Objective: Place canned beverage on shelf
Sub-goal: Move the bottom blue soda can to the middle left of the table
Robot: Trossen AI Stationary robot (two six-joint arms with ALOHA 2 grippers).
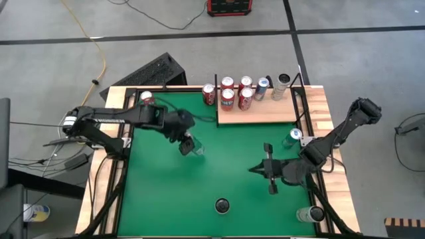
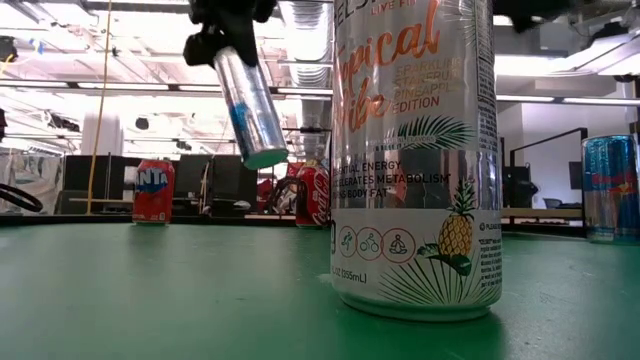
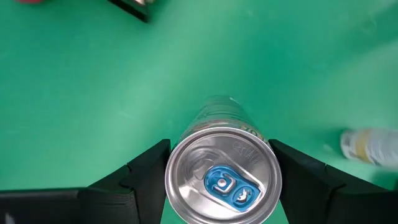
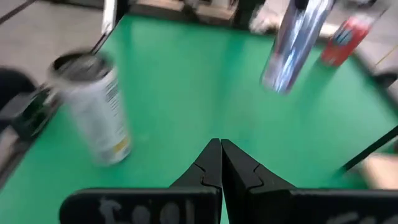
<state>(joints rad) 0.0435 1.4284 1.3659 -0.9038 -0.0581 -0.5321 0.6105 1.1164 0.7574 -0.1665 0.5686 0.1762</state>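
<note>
Left tool (image 1: 188, 144) grips slim can (image 2: 248, 105) above green table (image 1: 232, 166)

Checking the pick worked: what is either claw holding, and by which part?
The left claw grips a slim silver can by its sides near the top, lifted off the table. The right claw is shut on nothing.

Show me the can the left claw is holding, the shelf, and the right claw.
Held can (image 3: 222, 182), left wrist view, on its silver top by the tab.
Shelf (image 1: 265, 113), high view, on bare board in front of the cans.
Right claw (image 4: 220, 155), right wrist view, between its shut fingertips.
</note>
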